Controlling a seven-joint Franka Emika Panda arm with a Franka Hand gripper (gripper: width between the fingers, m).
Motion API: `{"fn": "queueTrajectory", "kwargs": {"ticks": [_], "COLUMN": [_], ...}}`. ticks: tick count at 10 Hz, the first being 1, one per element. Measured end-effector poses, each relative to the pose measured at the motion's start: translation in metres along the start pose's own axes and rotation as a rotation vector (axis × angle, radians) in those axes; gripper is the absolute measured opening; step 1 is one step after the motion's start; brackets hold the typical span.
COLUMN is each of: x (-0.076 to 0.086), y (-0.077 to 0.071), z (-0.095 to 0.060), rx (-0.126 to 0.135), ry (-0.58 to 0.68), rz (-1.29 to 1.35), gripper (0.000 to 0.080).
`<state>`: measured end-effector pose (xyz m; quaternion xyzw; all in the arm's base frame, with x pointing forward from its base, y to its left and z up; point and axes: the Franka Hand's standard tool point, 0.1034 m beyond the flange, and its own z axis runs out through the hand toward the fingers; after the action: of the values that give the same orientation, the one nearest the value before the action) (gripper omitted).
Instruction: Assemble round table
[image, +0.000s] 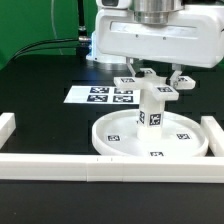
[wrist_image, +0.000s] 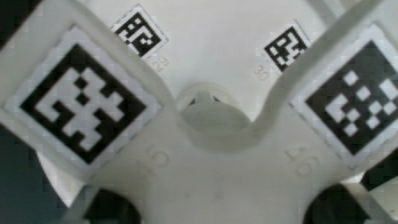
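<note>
The large round disc (image: 112, 146) lies flat at the front of the table. The short cylindrical leg (image: 150, 112) stands upright at its centre. The cross-shaped foot piece (image: 163, 89) sits on top of the leg, its marker-bearing arms spread out. My gripper (image: 152, 78) comes straight down over the foot piece. In the wrist view the foot piece (wrist_image: 214, 50) fills the frame, with the notch between two of its arms in the middle. The gripper (wrist_image: 222, 205) has its dark pads (wrist_image: 121, 208) in opposite notches of the foot piece, shut on it.
The marker board (image: 98, 96) lies behind the disc toward the exterior view's left. White border rails run along the front (image: 60, 165), the left (image: 8, 128) and the right (image: 212, 135) close to the disc's rim. A green wall and cables stand at the back.
</note>
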<state>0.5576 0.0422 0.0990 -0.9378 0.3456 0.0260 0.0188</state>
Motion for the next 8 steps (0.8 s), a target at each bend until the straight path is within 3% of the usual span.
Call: {"fn": "queueTrajectory", "kwargs": {"ticks": [2, 8], "x": [0.0007, 0.0073], "y": [-0.0004, -0.0022], "z": [-0.0003, 0.0007], "rx": [0.003, 0.120], "ry": [0.002, -0.020], "rz": [0.076, 0.797], "gripper": [0.0445, 0.0445]}}
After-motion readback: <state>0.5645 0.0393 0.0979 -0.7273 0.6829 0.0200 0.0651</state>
